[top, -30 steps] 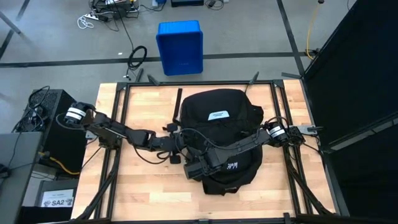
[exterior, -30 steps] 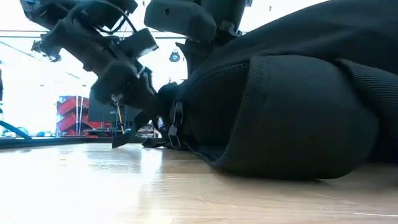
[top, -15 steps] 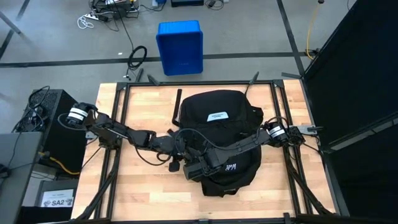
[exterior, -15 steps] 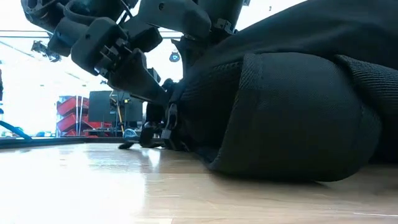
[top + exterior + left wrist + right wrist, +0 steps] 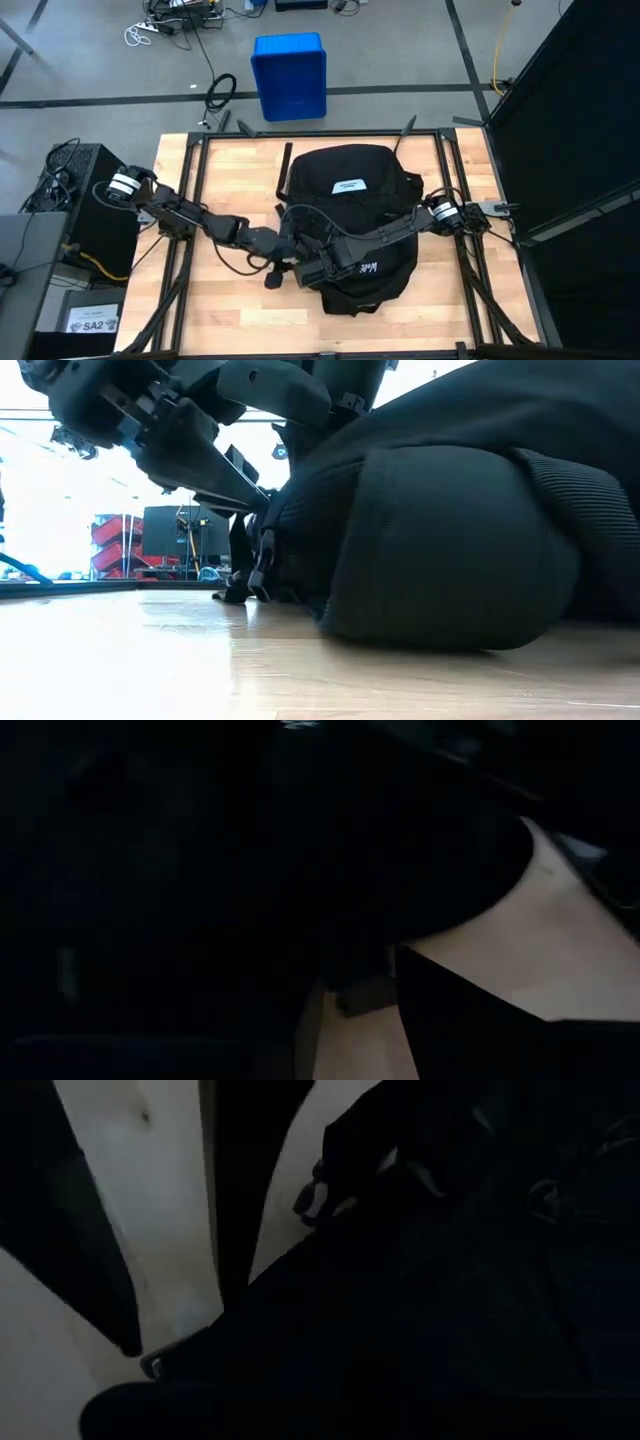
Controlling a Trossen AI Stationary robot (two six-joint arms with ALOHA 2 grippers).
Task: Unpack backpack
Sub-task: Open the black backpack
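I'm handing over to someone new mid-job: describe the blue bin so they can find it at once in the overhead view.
Start at the light wooden table with the large black fabric backpack lying on it. Look past the table's far edge to the grey floor: the blue rectangular plastic bin sits there, beside a coil of black cable. It is the only bright blue thing in view.

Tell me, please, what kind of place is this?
Probably a robotics lab or workshop. A black-framed wooden table stands on a bare grey floor, cables lie loose on that floor near a blue plastic bin, and red shelving shows in the room behind.
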